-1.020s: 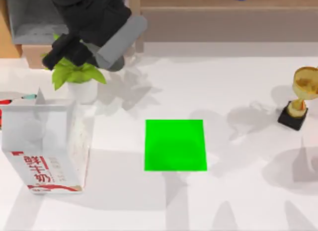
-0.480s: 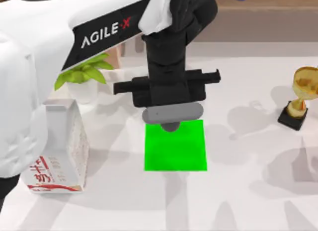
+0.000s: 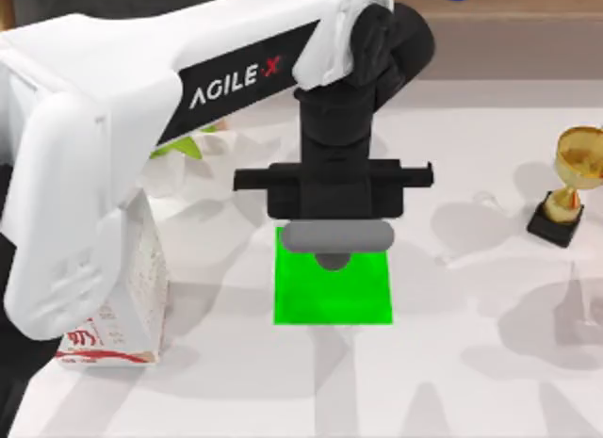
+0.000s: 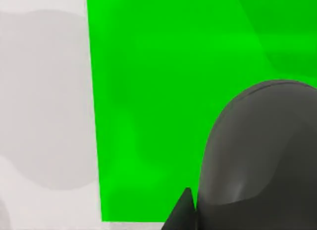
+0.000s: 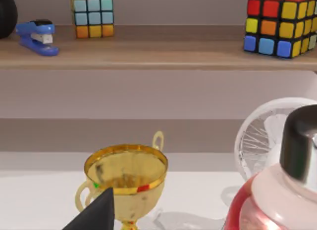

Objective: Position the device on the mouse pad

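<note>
Gripping the grey device (image 3: 337,237) crosswise, the left gripper (image 3: 332,242) is hovering over the far edge of the green mouse pad (image 3: 332,292); carrying looks done, lowering and release remaining.

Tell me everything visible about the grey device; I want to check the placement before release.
The device is a plain matte grey oblong with rounded ends, lying crosswise under the left tool, which grips it from above. It sits over the far edge of the green mouse pad. In the left wrist view its smooth rounded end overlaps the pad; whether it touches the pad cannot be told.
</note>
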Robot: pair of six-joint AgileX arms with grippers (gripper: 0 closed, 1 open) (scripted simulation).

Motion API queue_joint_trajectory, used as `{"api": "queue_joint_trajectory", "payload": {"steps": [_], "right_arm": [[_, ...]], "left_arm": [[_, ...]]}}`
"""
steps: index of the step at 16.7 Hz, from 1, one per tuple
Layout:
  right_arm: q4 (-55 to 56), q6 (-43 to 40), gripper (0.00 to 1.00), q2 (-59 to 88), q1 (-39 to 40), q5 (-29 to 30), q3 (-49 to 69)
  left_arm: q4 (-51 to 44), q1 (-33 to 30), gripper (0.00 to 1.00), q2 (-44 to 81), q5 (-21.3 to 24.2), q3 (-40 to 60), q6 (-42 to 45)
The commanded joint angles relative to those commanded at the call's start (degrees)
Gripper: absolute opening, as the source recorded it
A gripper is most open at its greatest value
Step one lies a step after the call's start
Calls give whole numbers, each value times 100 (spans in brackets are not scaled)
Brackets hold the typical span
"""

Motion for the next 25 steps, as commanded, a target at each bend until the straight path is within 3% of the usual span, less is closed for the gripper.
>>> {"api": "queue_joint_trajectory", "payload": {"steps": [12, 25], "right_arm": [[0, 0, 100, 0, 0, 0, 0], [0, 0, 100, 0, 0, 0, 0]], "left_arm": [[442, 701, 0, 33, 56, -361, 377], [903, 2, 0, 175, 2, -728, 4]]}}
